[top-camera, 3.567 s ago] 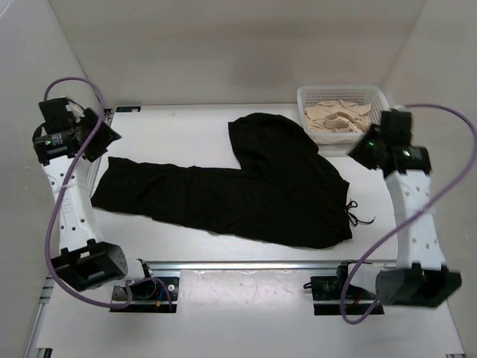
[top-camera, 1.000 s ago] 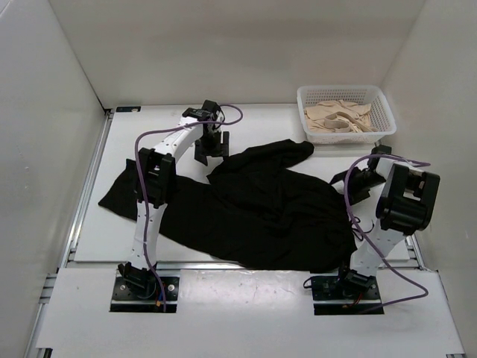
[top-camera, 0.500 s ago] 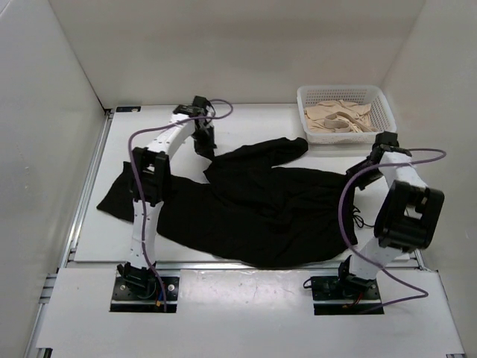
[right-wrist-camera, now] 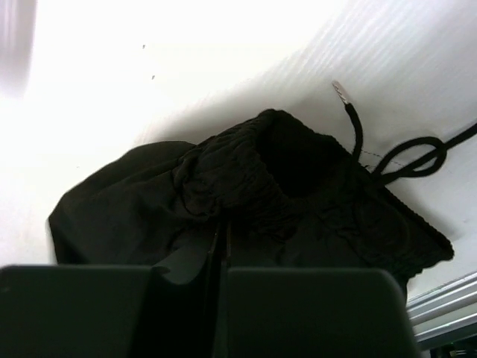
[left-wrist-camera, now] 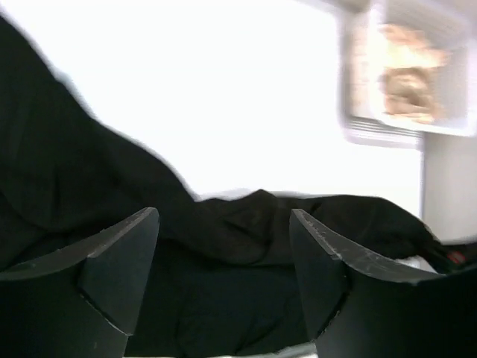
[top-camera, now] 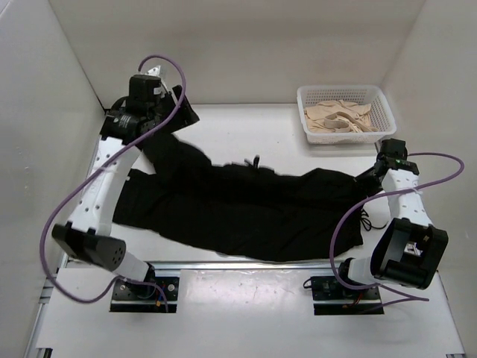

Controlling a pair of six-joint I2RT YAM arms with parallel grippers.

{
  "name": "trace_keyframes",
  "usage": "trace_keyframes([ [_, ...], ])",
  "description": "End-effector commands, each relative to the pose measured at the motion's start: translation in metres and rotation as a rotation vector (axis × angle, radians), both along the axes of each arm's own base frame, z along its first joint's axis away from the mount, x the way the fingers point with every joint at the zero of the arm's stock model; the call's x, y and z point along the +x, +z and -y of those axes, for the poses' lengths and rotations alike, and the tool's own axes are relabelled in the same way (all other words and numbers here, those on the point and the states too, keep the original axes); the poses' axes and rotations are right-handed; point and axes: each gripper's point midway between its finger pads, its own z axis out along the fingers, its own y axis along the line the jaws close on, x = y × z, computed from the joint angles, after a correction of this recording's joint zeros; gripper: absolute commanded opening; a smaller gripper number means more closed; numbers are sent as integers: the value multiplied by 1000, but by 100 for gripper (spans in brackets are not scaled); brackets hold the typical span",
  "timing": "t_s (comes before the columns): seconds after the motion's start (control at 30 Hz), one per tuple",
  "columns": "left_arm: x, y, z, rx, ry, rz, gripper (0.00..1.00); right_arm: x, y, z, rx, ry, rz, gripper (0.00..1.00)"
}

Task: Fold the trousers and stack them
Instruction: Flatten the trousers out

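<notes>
The black trousers (top-camera: 253, 212) lie stretched left to right across the white table, wrinkled, with one leg running up toward the far left. My left gripper (top-camera: 177, 112) hangs above that leg's end. In the left wrist view its fingers (left-wrist-camera: 119, 253) stand wide apart with nothing between them, and the trousers (left-wrist-camera: 223, 291) are below. My right gripper (top-camera: 377, 170) sits at the waistband on the right. In the right wrist view it (right-wrist-camera: 222, 224) is shut, with bunched waistband fabric (right-wrist-camera: 246, 171) pinched at its tip. The drawstring (right-wrist-camera: 402, 153) trails on the table.
A white basket (top-camera: 384, 104) holding beige cloth (top-camera: 339, 118) stands at the far right corner; it also shows blurred in the left wrist view as the basket (left-wrist-camera: 358, 74). White walls close in on the left, back and right. A metal rail (top-camera: 246, 265) runs along the near edge.
The left arm has swung toward the middle, and its jaws have opened wider. The right gripper has come down and shut on the waistband.
</notes>
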Motion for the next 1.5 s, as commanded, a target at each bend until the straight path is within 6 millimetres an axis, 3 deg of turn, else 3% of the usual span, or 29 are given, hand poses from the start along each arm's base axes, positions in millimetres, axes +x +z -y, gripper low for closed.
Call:
trace_keyframes([
  [0.0, 18, -87, -23, 116, 95, -250, 82, -5, 4, 12, -69, -8, 0, 0],
  [0.07, 20, -88, -44, 125, 153, -245, 78, -7, 4, 11, -70, -8, 3, 0],
  [0.1, 21, -84, -53, 130, 180, -233, 68, -7, 7, 11, -72, -8, 13, 0],
  [0.17, 24, -88, -73, 150, 231, -239, 34, -8, 9, 13, -86, -4, 19, 0],
  [0.2, 26, -93, -81, 169, 245, -249, 10, -8, 12, 13, -89, -5, 28, 0],
  [0.33, 37, -123, -113, 187, 322, -336, 13, -11, 9, 13, -91, 5, 18, 0],
  [0.43, 38, -155, -143, 212, 393, -432, 41, -8, 10, 12, -86, 9, 29, 0],
  [0.47, 37, -164, -160, 207, 430, -457, 69, -10, 7, 10, -75, 13, 22, 0],
  [0.5, 39, -183, -161, 169, 426, -500, 70, -10, 7, 10, -75, 13, 22, 0],
  [0.57, 43, -202, -164, 129, 390, -544, 71, -8, 7, 9, -74, 25, 32, 0],
  [0.6, 57, -211, -165, 129, 389, -549, 66, -8, 7, 9, -74, 25, 32, 0],
  [0.67, 70, -217, -166, 136, 382, -551, 66, -10, 4, 8, -71, 26, 24, 0],
  [0.7, 81, -210, -167, 133, 383, -531, 68, -11, 4, 8, -75, 34, 22, 0],
  [0.73, 83, -227, -170, 156, 381, -579, 70, -9, 3, 9, -75, 34, 22, 0],
  [0.77, 88, -230, -170, 178, 385, -588, 71, -8, 3, 9, -75, 34, 22, 0],
  [0.8, 99, -224, -172, 204, 411, -565, 71, -8, 0, 7, -64, 38, 15, 0],
  [0.83, 102, -242, -172, 211, 407, -606, 73, -10, -3, 7, -62, 39, 6, 0],
  [1.03, 102, -278, -172, 246, 411, -697, 74, -8, -5, 6, -54, 43, 8, 0],
  [1.1, 100, -292, -170, 244, 402, -729, 68, -6, -6, 5, -46, 47, 10, 0],
  [1.13, 98, -295, -170, 246, 400, -739, 56, -6, -6, 5, -46, 47, 10, 0],
  [1.17, 98, -295, -168, 238, 395, -740, 45, -6, -9, 5, -43, 47, 2, 0],
  [1.23, 98, -291, -168, 237, 396, -730, 14, -4, -6, 5, -46, 47, 10, 0],
  [1.33, 106, -248, -175, 249, 427, -640, 10, -3, -3, 4, -38, 51, 11, 0],
  [1.43, 109, -184, -183, 239, 454, -513, 10, 0, 9, 4, -47, 50, 42, 0],
  [1.47, 109, -154, -191, 222, 479, -444, 10, 3, 17, 7, -58, 46, 53, 0],
])
